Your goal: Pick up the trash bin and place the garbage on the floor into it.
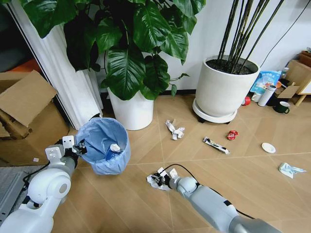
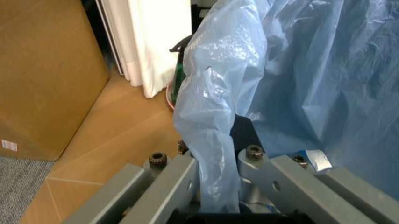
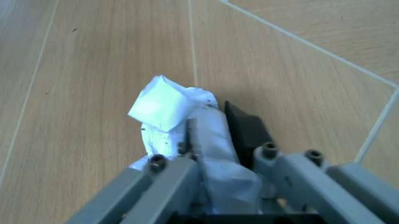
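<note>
The trash bin (image 1: 104,145), lined with a crinkly light-blue bag (image 2: 299,70), is at the left of the tan floor (image 1: 252,189), with a blue wrapper and a crumpled white piece (image 1: 114,149) inside it. My left gripper (image 1: 80,147) (image 2: 215,156) is shut on the bin's bagged rim, on its left side. A little to the bin's right, low over the floor, my right gripper (image 1: 163,178) (image 3: 215,137) is shut on a crumpled white paper (image 1: 154,181) (image 3: 163,105). More garbage lies beyond: a white crumpled wrapper (image 1: 175,129), a dark wrapper (image 1: 215,145), a red scrap (image 1: 232,135), a white disc (image 1: 268,147) and a teal tissue (image 1: 290,169).
Two big white planters (image 1: 131,110) (image 1: 221,92) stand at the back, the right one on a wheeled base. Cardboard boxes (image 1: 24,114) and a white curtain (image 1: 63,73) close off the left. Mugs and a bottle (image 1: 266,95) sit at the far right. A grey mat (image 1: 9,187) lies lower left.
</note>
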Robot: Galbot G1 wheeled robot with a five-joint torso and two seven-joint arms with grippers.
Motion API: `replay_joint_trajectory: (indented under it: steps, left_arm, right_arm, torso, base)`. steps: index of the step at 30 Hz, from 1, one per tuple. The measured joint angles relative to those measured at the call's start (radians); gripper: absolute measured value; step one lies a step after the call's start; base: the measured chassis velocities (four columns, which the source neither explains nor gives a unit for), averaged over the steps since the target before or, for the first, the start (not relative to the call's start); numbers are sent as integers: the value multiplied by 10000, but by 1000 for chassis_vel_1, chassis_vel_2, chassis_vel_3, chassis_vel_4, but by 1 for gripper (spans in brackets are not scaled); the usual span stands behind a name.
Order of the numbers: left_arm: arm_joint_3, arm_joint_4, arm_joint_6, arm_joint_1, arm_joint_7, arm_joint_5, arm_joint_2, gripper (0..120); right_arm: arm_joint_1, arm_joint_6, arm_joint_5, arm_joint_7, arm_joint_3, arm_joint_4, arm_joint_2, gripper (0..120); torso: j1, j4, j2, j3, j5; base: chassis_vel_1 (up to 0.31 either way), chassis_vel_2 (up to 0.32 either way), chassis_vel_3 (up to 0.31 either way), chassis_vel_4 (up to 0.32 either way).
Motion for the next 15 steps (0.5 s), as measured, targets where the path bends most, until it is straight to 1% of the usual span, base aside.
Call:
replay_joint_trajectory:
  steps: [1,3,7,9,11,12,14,15]
  left_arm:
    - [0,6,-3,0,4,0,0,0]
    - [0,8,-4,0,10,0,0,0]
    - [25,8,-7,-2,41,-1,17,0]
    - [36,8,-7,-3,52,-1,19,0]
    - [53,29,-6,-1,99,0,20,0]
    - [53,29,-6,-1,99,0,20,0]
    - [99,82,-6,5,163,29,26,0]
    - [143,126,-2,12,192,46,35,0]
  right_arm:
    - [-11,0,0,26,42,19,6,0]
    - [-33,-3,17,122,158,100,15,0]
    - [-176,-52,235,373,906,820,-106,0]
    - [-209,-75,326,426,1095,1046,-166,0]
    - [-295,-214,602,601,1547,1743,-336,0]
    - [-295,-214,602,601,1547,1743,-336,0]
    - [-352,-370,814,741,1960,2610,-537,0]
    - [-357,-554,1030,848,2242,3420,-762,0]
  torso:
    - [0,0,0,0,0]
    - [0,0,0,0,0]
    - [0,0,0,0,0]
    - [0,0,0,0,1]
    - [0,-1,0,1,1]
    - [0,-1,0,1,1]
    - [0,-1,0,1,2]
    - [0,0,0,0,1]
  base:
    - [0,0,0,0]
    - [0,0,0,0]
    - [0,0,0,0]
    - [0,0,0,0]
    - [0,0,0,0]
    - [0,0,0,0]
    - [0,0,0,0]
    - [0,0,0,0]
